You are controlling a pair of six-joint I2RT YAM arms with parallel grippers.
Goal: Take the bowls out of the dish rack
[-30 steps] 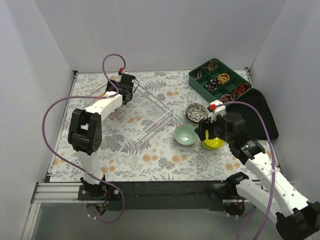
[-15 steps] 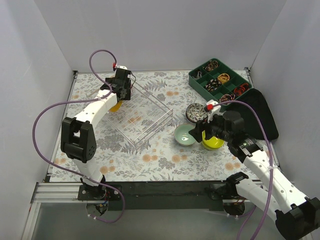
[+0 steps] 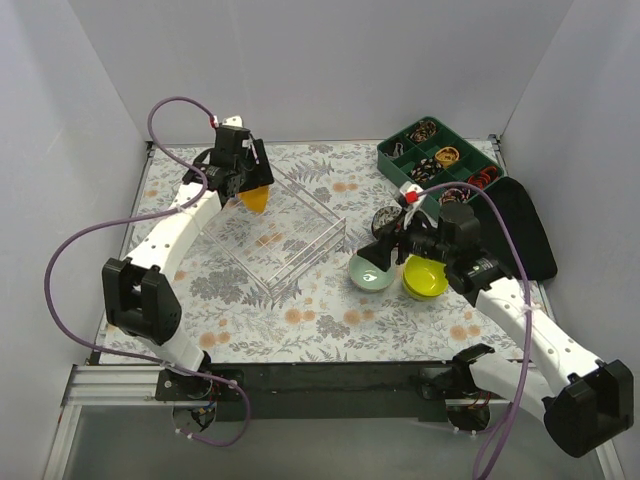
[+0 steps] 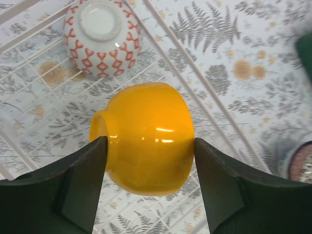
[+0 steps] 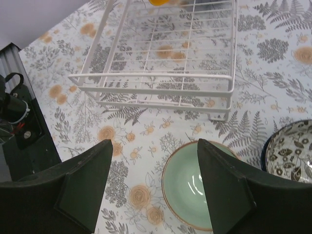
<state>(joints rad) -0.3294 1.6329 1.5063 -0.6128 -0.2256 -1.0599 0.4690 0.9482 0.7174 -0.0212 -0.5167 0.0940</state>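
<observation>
Table (image 3: pixel 300 320) with floral cloth carries the rack (image 3: pixel 310 258) at left-centre and three unloaded bowls at right. The left gripper (image 3: pixel 252 190) is clamped on the orange bowl (image 4: pixel 146 136), one finger on its base and the other on its rim. The bowl is tipped on its side and held clear above the rack's far end. A red-patterned bowl (image 4: pixel 100 31) sits upside down in the rack beneath it. The right gripper (image 3: pixel 383 250) is spread wide and empty, hovering over the mint bowl (image 5: pixel 192 187), which sits between the rack and the yellow-green bowl (image 3: pixel 425 280).

The step in hand looks like carrying the orange bowl out. Next, it needs to clear the rack wall and be handed to the right gripper.
</observation>
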